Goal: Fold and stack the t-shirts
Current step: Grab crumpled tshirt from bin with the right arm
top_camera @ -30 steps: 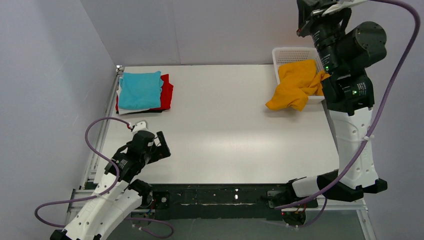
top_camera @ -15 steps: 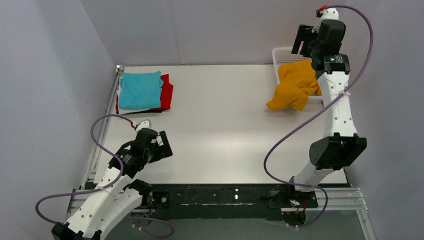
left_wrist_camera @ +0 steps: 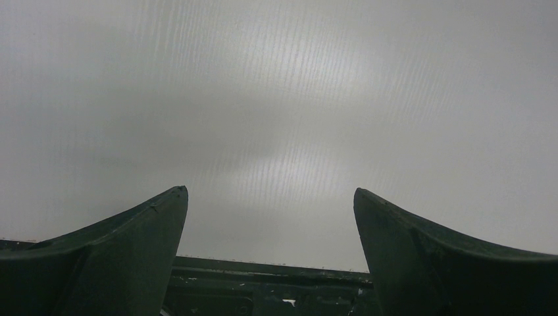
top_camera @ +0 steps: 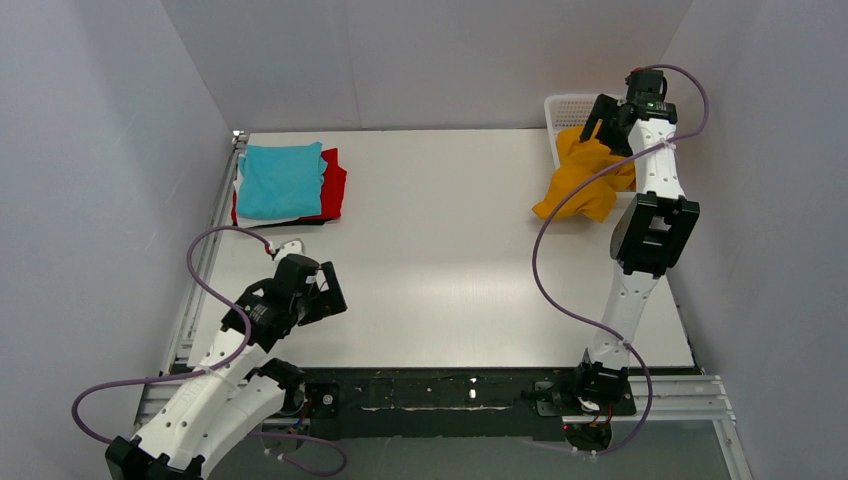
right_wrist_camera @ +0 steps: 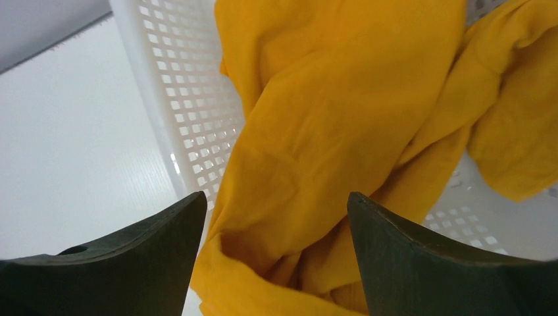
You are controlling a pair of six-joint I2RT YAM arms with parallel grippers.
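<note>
A crumpled mustard-orange t-shirt (top_camera: 583,182) spills out of the white mesh basket (top_camera: 567,106) onto the table at the back right. My right gripper (top_camera: 600,120) hovers just over it, open. In the right wrist view the orange cloth (right_wrist_camera: 329,131) lies below and between the spread jaws of the right gripper (right_wrist_camera: 275,197), with nothing pinched. Folded t-shirts are stacked at the back left: turquoise (top_camera: 281,178) on top, red (top_camera: 336,187) under it, white and black edges showing below. My left gripper (top_camera: 330,291) is open over bare table at the front left, seen empty (left_wrist_camera: 270,191) in its wrist view.
The basket wall (right_wrist_camera: 191,85) stands against the right and back walls of the enclosure. The white table (top_camera: 440,260) runs between the stack and the basket. A metal rail (top_camera: 205,250) lines the table's left edge.
The right arm swung down from high above the basket to just over the orange t-shirt, and its jaws opened. The left arm barely shifted.
</note>
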